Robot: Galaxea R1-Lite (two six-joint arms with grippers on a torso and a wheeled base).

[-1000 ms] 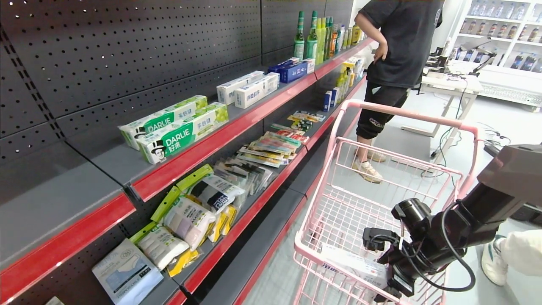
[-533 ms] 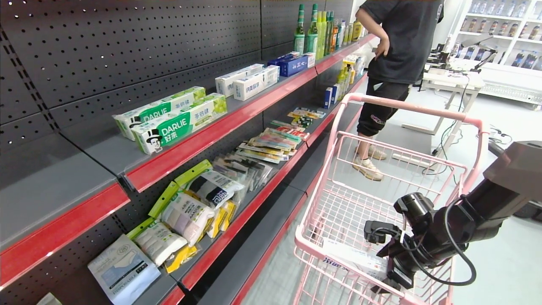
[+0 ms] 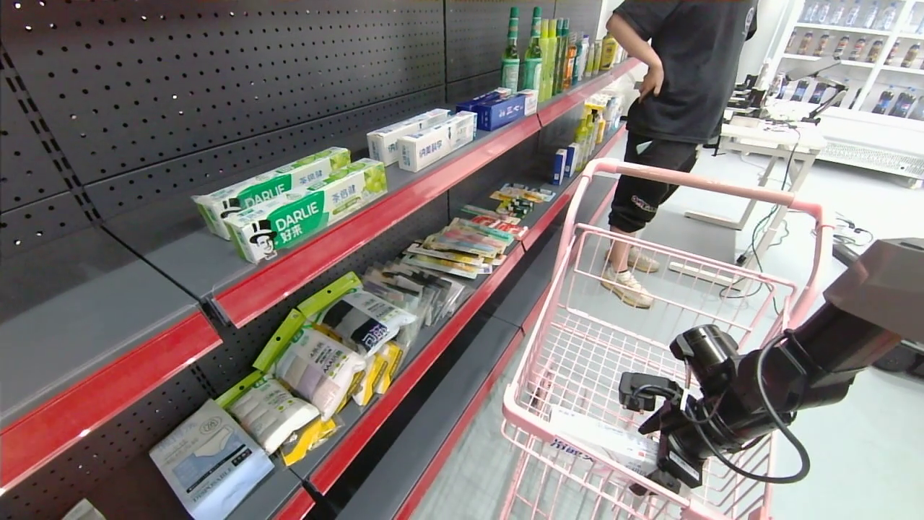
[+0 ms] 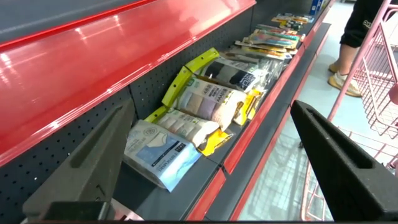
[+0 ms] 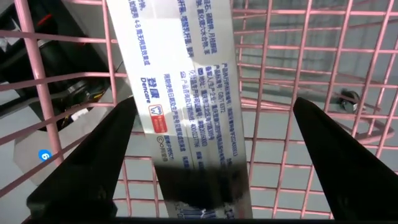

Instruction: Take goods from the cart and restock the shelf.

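- Hovering over the white box (image 5: 186, 74) lying in the pink cart (image 3: 570, 238), the right gripper (image 5: 212, 106) has its fingers spread wide
- Best lowered straight, centred across the box's narrow width, before closing

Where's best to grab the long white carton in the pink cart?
Grip the long white carton across its narrow width mid-length, from above: its broad face is up in the pink wire cart, and the right gripper has open fingers straddling it.

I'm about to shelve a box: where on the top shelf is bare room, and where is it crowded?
Bare: the top shelf left of the green toothpaste boxes. Crowded: from white boxes to bottles, and the packets below.
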